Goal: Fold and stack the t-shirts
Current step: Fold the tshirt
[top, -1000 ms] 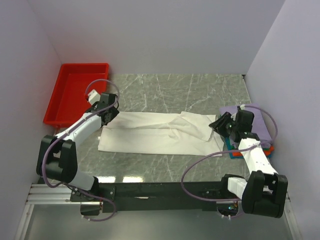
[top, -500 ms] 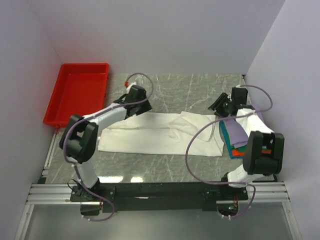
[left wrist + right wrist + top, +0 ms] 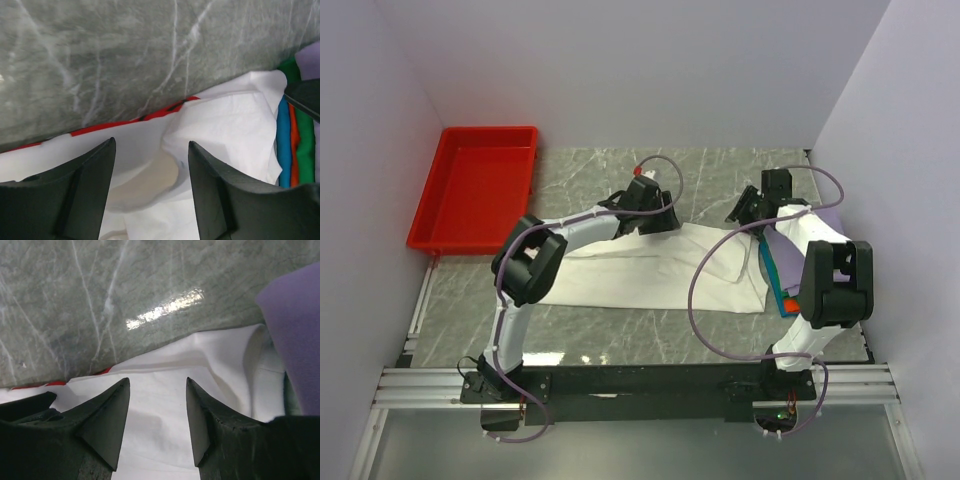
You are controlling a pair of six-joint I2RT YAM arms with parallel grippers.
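Lying beneath both tools, the white shirt (image 3: 620,270) is spread across the table (image 3: 720,180). The left gripper (image 3: 151,145) is held with jaws well apart, nothing pinched between them, red print (image 3: 110,125) showing just ahead. The right gripper (image 3: 157,381) is likewise parted and empty; the folded stack (image 3: 295,145) is seen just to its right.

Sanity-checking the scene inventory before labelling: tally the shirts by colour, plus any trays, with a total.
White t-shirt: 1
Lavender t-shirt: 1
Teal t-shirt: 1
Green t-shirt: 1
Orange t-shirt: 1
Red tray: 1
Total: 6
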